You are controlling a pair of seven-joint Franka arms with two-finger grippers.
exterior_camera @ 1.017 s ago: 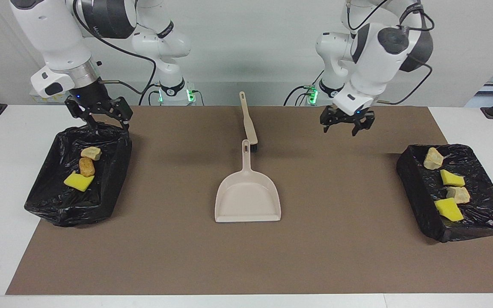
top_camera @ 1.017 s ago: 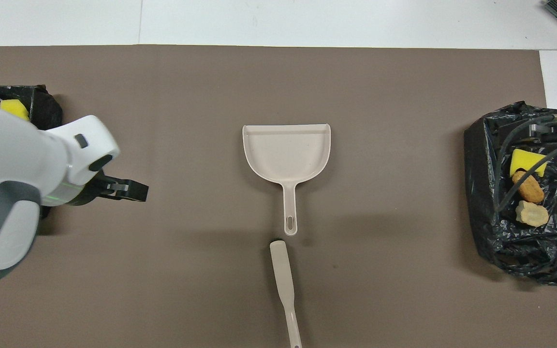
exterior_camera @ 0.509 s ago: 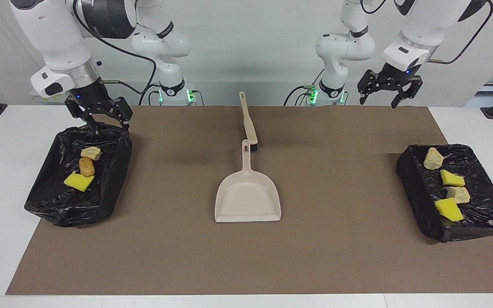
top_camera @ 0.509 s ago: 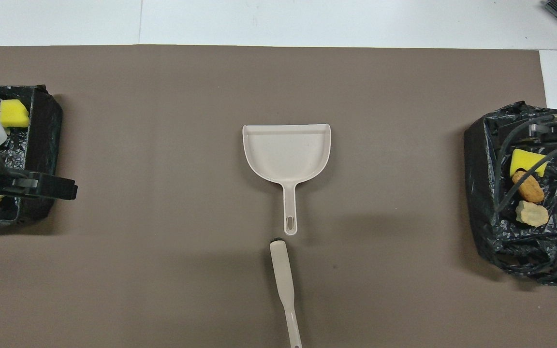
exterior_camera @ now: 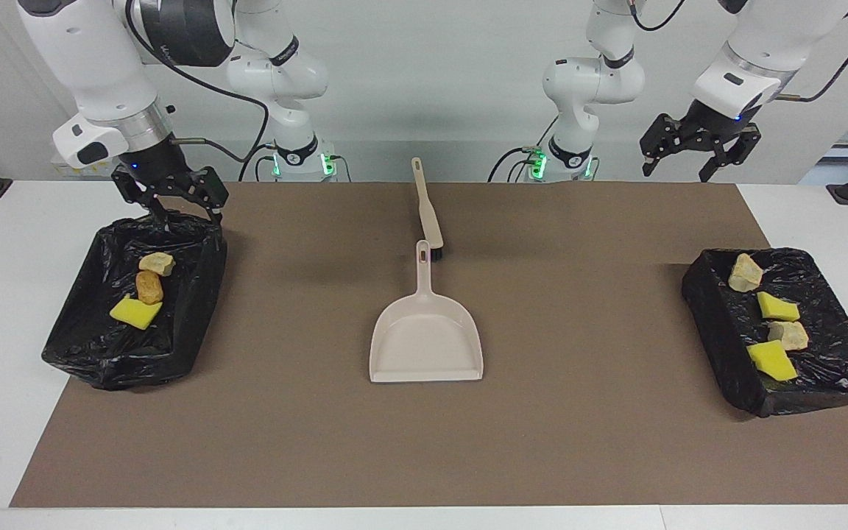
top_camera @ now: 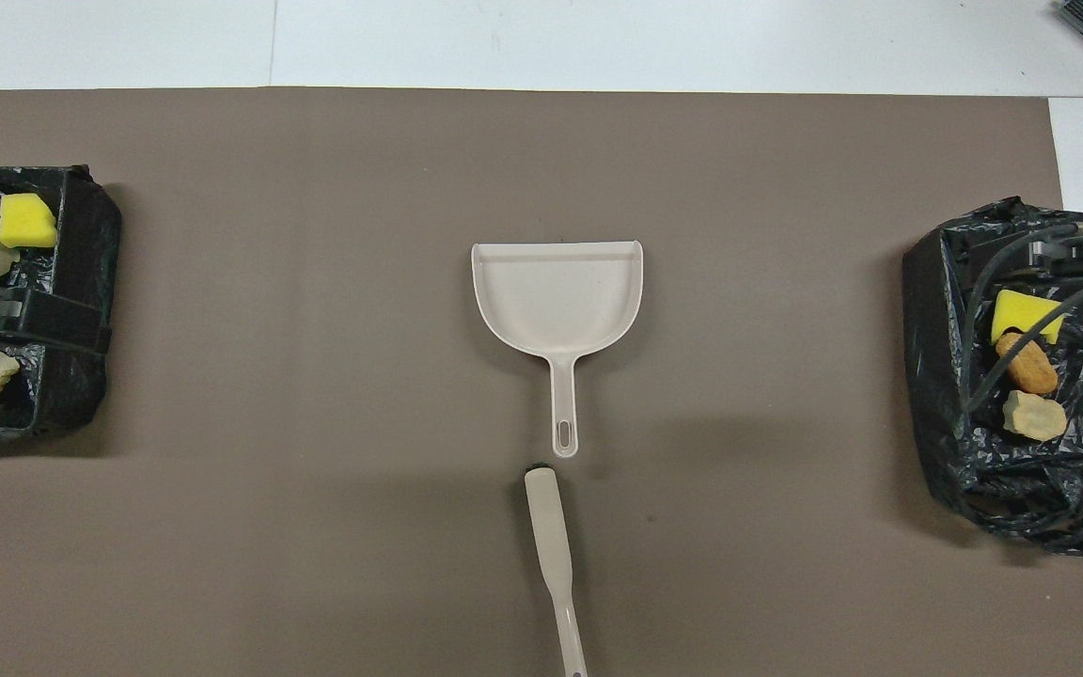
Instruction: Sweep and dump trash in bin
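Since the earlier frame the left gripper has been raised over the left-end bin, open and empty; the right gripper, also open and empty, is kept over its bin. All trash is seen binned; scraps are judged light and soft, best gripped mid-body.

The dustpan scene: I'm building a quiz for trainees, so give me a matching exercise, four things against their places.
Things:
1. dustpan
2. hand brush
3. three trash scraps
4. four trash scraps

Places:
A. in the black-lined bin at the left arm's end
B. mid-mat, farther from the robots than the brush
C. in the black-lined bin at the right arm's end
D. mid-mat, nearest the robots

Pairs: 1-B, 2-D, 3-C, 4-A
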